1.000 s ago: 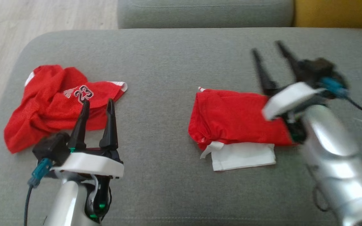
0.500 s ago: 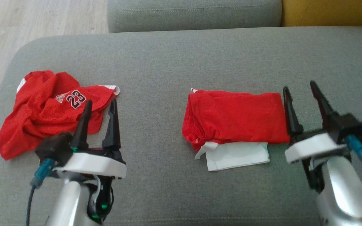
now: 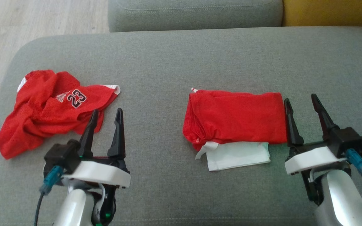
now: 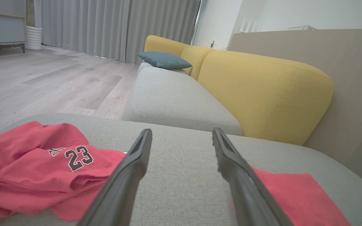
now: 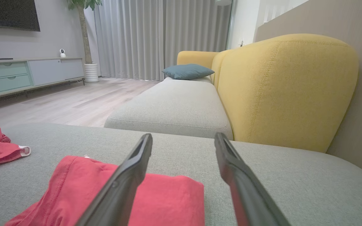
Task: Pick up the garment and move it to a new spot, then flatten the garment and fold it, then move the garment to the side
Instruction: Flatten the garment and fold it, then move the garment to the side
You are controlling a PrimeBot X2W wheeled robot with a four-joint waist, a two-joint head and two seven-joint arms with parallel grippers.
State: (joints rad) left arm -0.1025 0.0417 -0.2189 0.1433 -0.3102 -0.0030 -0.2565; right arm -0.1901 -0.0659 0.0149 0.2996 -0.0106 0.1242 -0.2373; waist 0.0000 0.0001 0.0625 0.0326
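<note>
One red garment (image 3: 234, 117) is seen lying folded on the grey cushion (image 3: 168, 62), just beside the open, empty right hand (image 3: 299, 98), while the crumpled jersey (image 3: 52, 110) near the open left hand (image 3: 106, 110) is judged not yet handled.

Right gripper (image 3: 299, 98) drew back — jaws clear of folded garment (image 3: 234, 116).

Grey sofa seat (image 3: 181, 59) w/ yellow backrest (image 4: 262, 94), blue pillow (image 4: 164, 60).
</note>
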